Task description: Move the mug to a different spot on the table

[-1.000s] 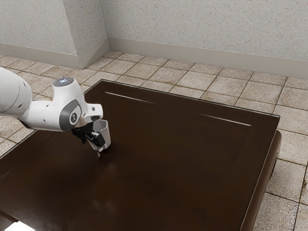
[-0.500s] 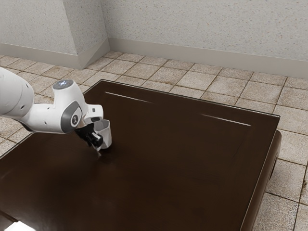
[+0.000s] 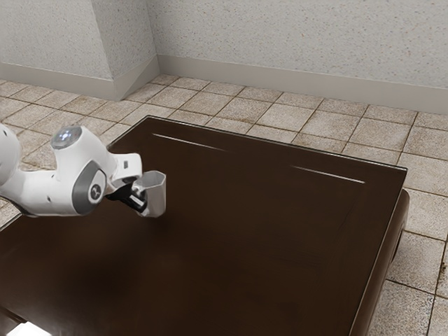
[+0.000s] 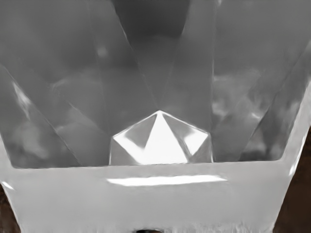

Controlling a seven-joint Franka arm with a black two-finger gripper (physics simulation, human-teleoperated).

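White arm [image 3: 49, 187] comes in from the left edge of the exterior view, mid-height, with its last segment lying almost level and pointing right. Rounded joint [image 3: 68, 136] sits on top, wrist [image 3: 120, 171] bent over to the right. Black gripper [image 3: 135, 199] is tipped sideways and slightly down, fingers [image 3: 138, 204] clamped on the near wall of the tilted mug [image 3: 156, 190].
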